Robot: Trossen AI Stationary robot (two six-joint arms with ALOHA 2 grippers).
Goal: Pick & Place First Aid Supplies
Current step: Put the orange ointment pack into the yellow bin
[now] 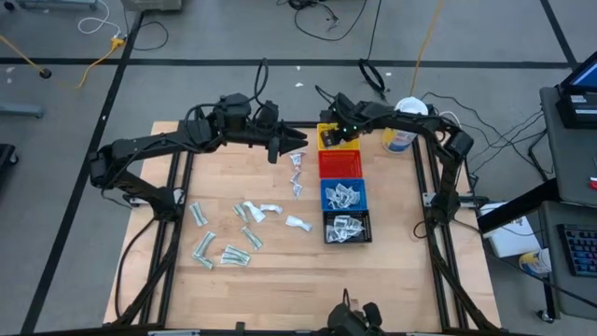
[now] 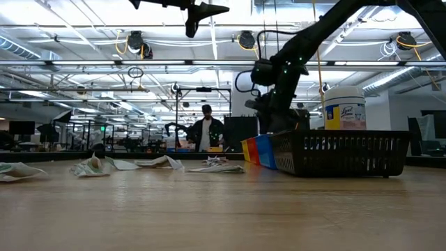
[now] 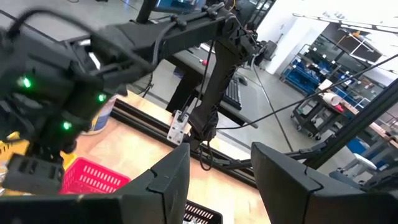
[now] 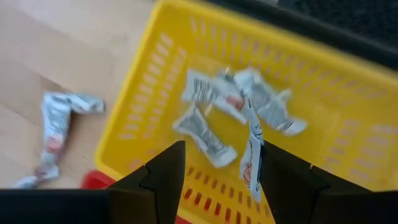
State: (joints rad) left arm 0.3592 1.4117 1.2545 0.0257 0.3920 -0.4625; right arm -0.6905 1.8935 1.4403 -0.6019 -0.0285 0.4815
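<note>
Small flat first aid packets (image 1: 244,213) lie scattered on the left half of the wooden table, and about three more (image 1: 297,174) lie beside the bins. My right gripper (image 4: 221,155) hangs open, pointing down, over the yellow bin (image 4: 348,106); several white packets (image 4: 227,99) lie on the bin's floor. In the high view it (image 1: 328,140) sits over that far bin. My left gripper (image 1: 294,142) is open, raised high over the table's far side, left of the bins, and empty (image 3: 221,155). My right gripper: a long white packet (image 4: 250,155) shows close beside the inner side of one finger (image 4: 286,180), standing lengthwise over the yellow bin's floor. I cannot tell whether the finger touches it.
Four bins stand in a row from far to near: yellow, red (image 1: 340,164), blue (image 1: 343,195) with packets, black (image 1: 347,227) with packets. A white jar with a yellow label (image 1: 401,131) stands right of the yellow bin. A person (image 2: 207,132) stands in the room beyond.
</note>
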